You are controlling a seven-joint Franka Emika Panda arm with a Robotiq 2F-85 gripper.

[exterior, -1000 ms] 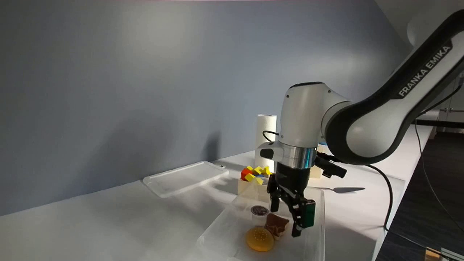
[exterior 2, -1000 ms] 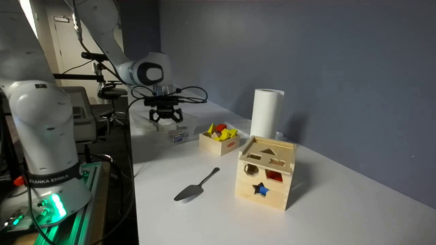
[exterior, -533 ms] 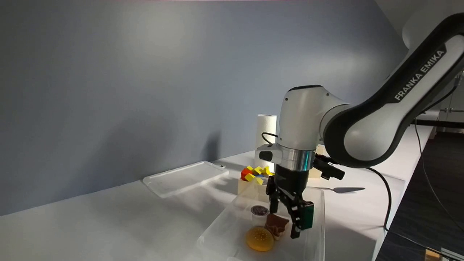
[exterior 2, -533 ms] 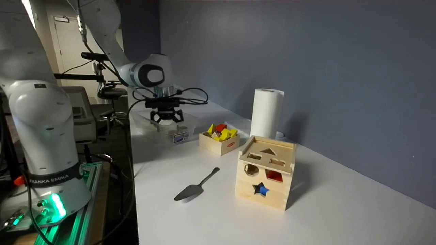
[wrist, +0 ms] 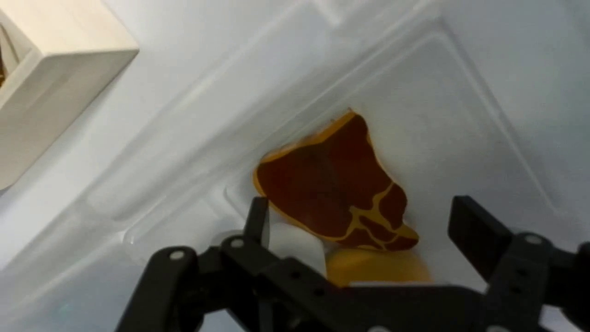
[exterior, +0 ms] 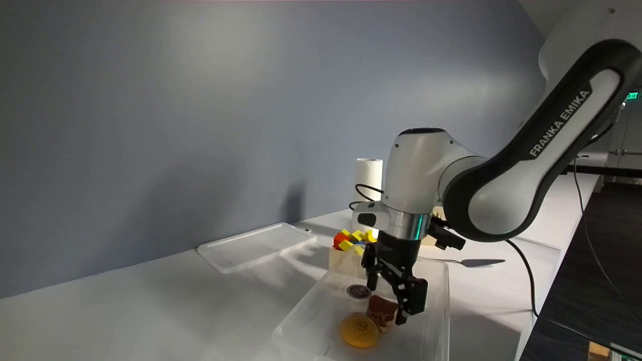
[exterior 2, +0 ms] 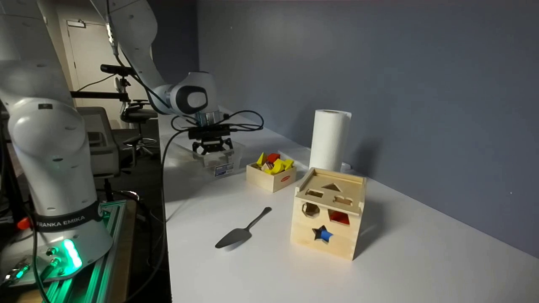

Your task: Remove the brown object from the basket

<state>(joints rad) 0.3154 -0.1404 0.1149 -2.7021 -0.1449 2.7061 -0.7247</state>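
The brown object (wrist: 322, 180), a dark red-brown steak-shaped piece with yellow-orange edges, lies in the clear plastic basket (exterior: 308, 328). It also shows in an exterior view (exterior: 382, 310). A yellow bun (exterior: 359, 332) and a white cup with a dark top (exterior: 359, 292) lie close against it. My gripper (wrist: 362, 216) is open and empty above the basket, its fingers spread wider than the near end of the brown object. In the wrist view one finger (wrist: 258, 219) overlaps the object's left edge; the other stands apart at the right. The gripper also shows over the basket in an exterior view (exterior 2: 213, 148).
A wooden box of colourful blocks (exterior 2: 269, 181) stands beside the basket. A white lid (exterior: 256, 248) lies by the wall. A paper towel roll (exterior 2: 330, 141), a wooden shape sorter (exterior 2: 307, 235) and a cake server (exterior 2: 235, 236) are on the table.
My gripper has moved slightly across the basket, so it overlaps the brown object's right edge in an exterior view. It stays open. The objects in the basket have not moved.
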